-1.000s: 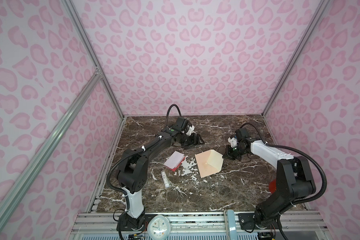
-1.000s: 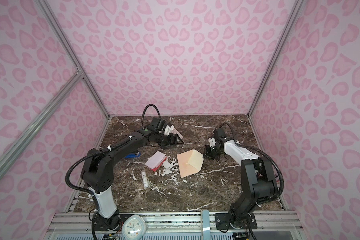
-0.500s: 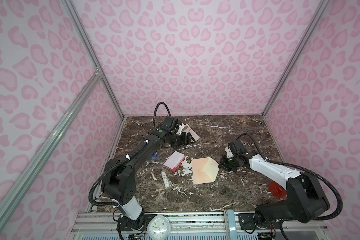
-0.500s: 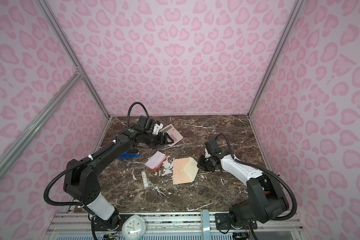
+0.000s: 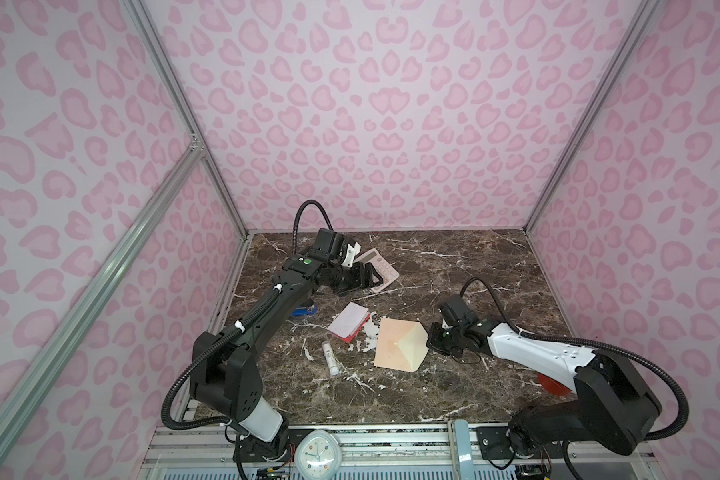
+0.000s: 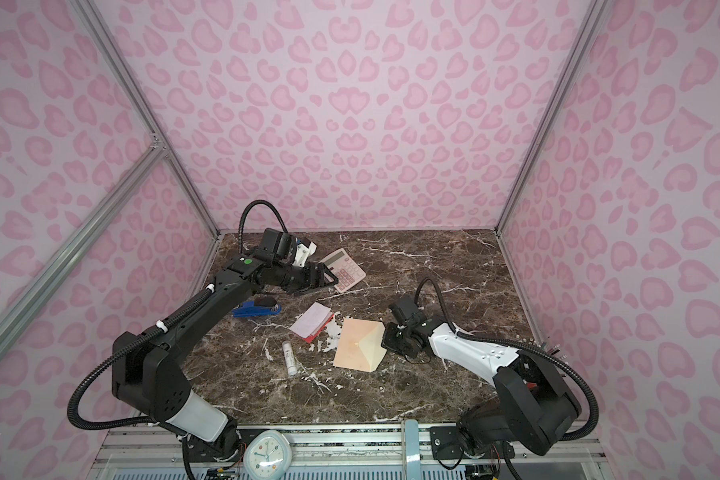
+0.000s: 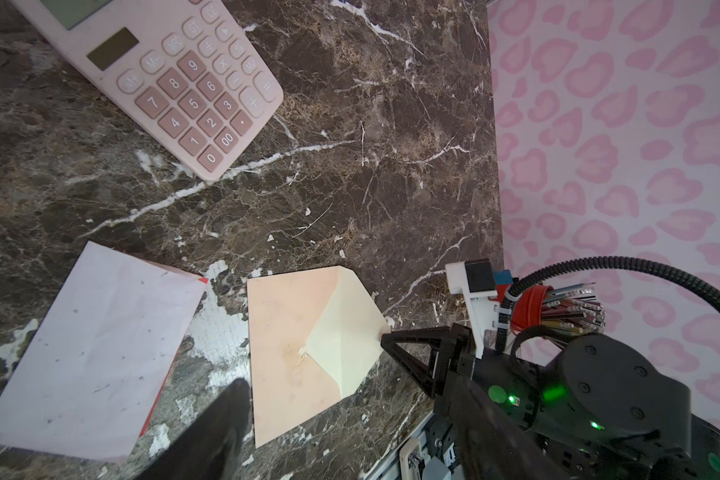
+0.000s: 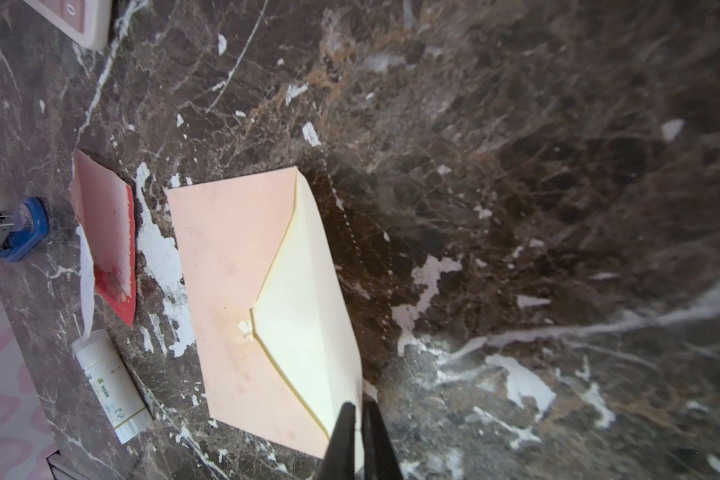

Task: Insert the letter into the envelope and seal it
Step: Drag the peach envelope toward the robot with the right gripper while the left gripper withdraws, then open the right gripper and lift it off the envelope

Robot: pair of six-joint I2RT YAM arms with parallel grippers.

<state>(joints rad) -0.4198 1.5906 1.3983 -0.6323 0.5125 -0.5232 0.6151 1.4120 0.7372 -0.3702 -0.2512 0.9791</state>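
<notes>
The peach envelope [image 5: 393, 345] [image 6: 354, 343] lies mid-table with its cream flap folded down; it also shows in both wrist views [image 7: 292, 332] [image 8: 233, 257]. My right gripper [image 5: 430, 338] [image 6: 385, 338] [image 8: 360, 409] is shut on the envelope's fold edge, and a thin cream strip shows between its fingers. The letter [image 5: 348, 322] [image 6: 312, 320] [image 7: 92, 349] [image 8: 109, 232], pale-faced with red edging, lies flat just left of the envelope, untouched. My left gripper [image 5: 368, 276] [image 6: 327, 276] hovers open and empty at the calculator's near edge, farther back.
A pink calculator [image 5: 381, 270] [image 7: 175, 83] lies at the back. A white glue stick [image 5: 330, 357] [image 8: 109, 386] sits in front of the letter, and a blue stapler [image 6: 258, 309] lies under my left arm. A red cup of pencils [image 7: 558, 307] stands behind my right arm. White paper scraps litter the marble.
My right gripper has moved nearer and slightly left, and the envelope has moved and turned with it. My left gripper has drifted a little left over the calculator.
</notes>
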